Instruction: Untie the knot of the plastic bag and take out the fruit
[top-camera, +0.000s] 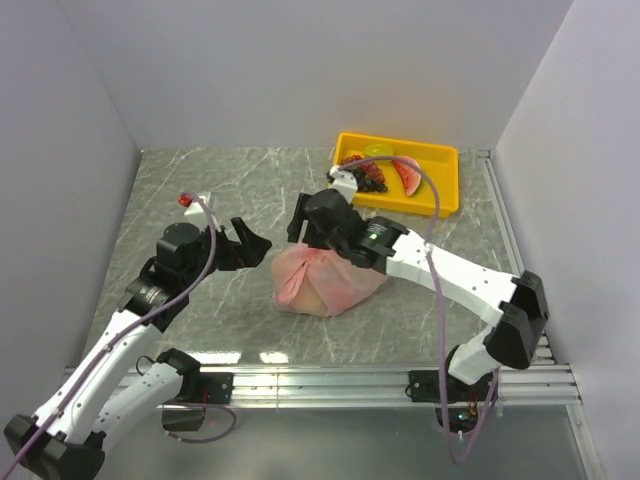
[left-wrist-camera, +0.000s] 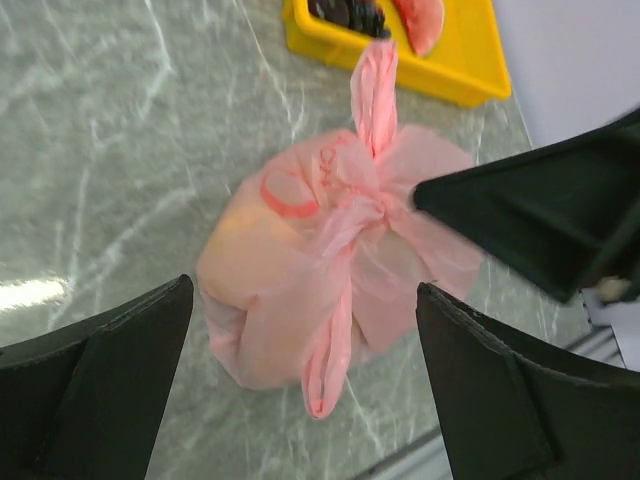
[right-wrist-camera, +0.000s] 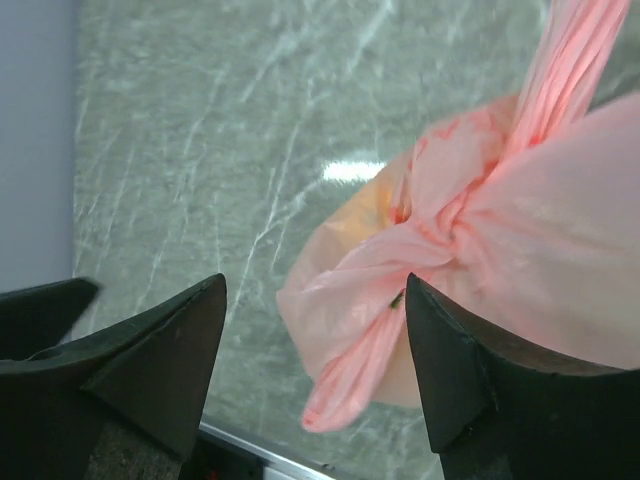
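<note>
- Rail (top-camera: 330, 380): ribbed aluminium strip along the near table edge; both arm bases sit on it.
- Table (top-camera: 200, 180): smooth grey-green marble pattern with pale veins and glare patches.
- Left gripper (left-wrist-camera: 305, 290): jaws spread wide and gripping nothing. It sits just left of the bag, pointing at it, with bare table in between.
- Bag (top-camera: 325, 280): at table centre, between the two grippers. Thin, crinkly, translucent pink plastic forming a rounded lump, with a red print on its upper face.
- Fruit (left-wrist-camera: 235, 240): inside the bag, visible only as a yellow-orange glow through the plastic. Single pieces cannot be told apart.
- Knot (left-wrist-camera: 365, 210): a tight twisted bunch on top of the bag, tied. One handle loop (left-wrist-camera: 375, 90) stands toward the tray; the other loop (left-wrist-camera: 325, 370) trails down the near side.
- Right gripper (right-wrist-camera: 315, 290): jaws apart with nothing clamped, positioned over the bag. One black wedge-shaped finger (left-wrist-camera: 530, 220) lies just beside the knot.
- Tray (top-camera: 445, 180): glossy yellow rectangle behind the bag. It holds a watermelon slice (top-camera: 408, 175), dark grapes (top-camera: 368, 180) and a yellow piece (top-camera: 378, 150).
</note>
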